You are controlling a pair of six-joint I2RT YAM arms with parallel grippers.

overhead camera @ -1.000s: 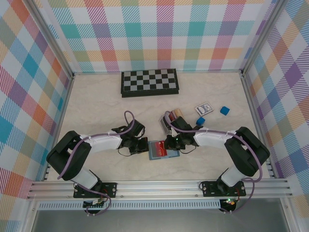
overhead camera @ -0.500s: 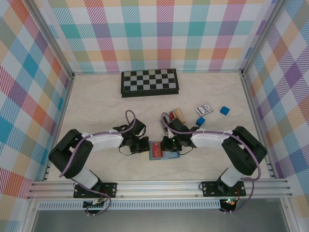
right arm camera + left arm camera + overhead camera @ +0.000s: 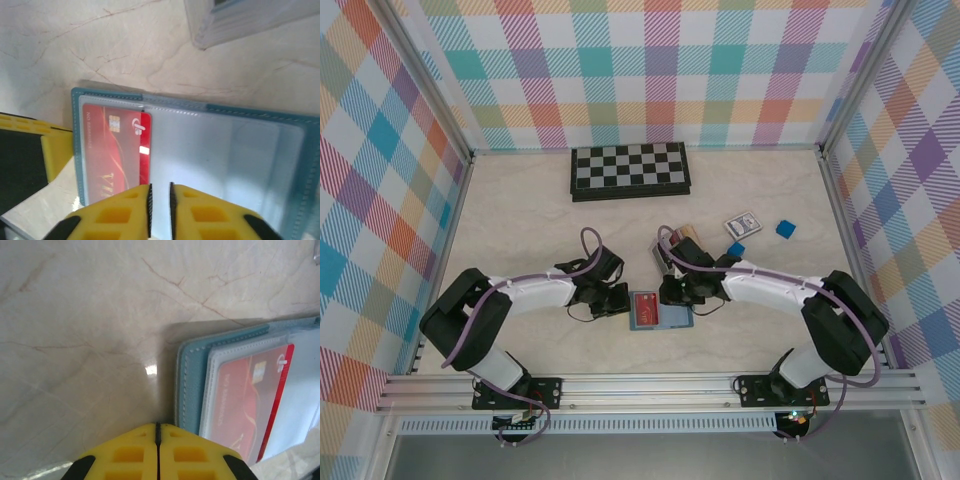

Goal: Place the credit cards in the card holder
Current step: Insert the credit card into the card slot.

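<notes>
Teal card holder (image 3: 672, 318) lies opened flat on the marble-look table (image 3: 520, 220), between the two grippers and near the arm bases. In the top view its long axis runs left to right.

Red card (image 3: 114, 150) sits under the clear pocket of the holder's left half. Its long axis runs across the holder's, and its chip end points toward the side where a grey box (image 3: 240, 20) corner shows in the right wrist view.

Markings on the card:
- gold chip near one short end
- white curled logo beside the chip
- a line of small white print along one long edge, too fine to read
- gold lettering at the other end, starting with something like "V", the rest not legible

No brand name can be made out on the holder itself. Pale stitching runs round its edge. The right-hand pocket looks clear and greyish.

Left gripper (image 3: 157, 460): yellow fingers pressed together with only a seam between them, nothing held. It sits just beside the holder's left edge; contact cannot be confirmed.

Right gripper (image 3: 160, 210): fingers almost together with a thin slit between, poised over the holder's middle by the card's inner edge. I cannot tell whether anything thin is pinched there.
</notes>
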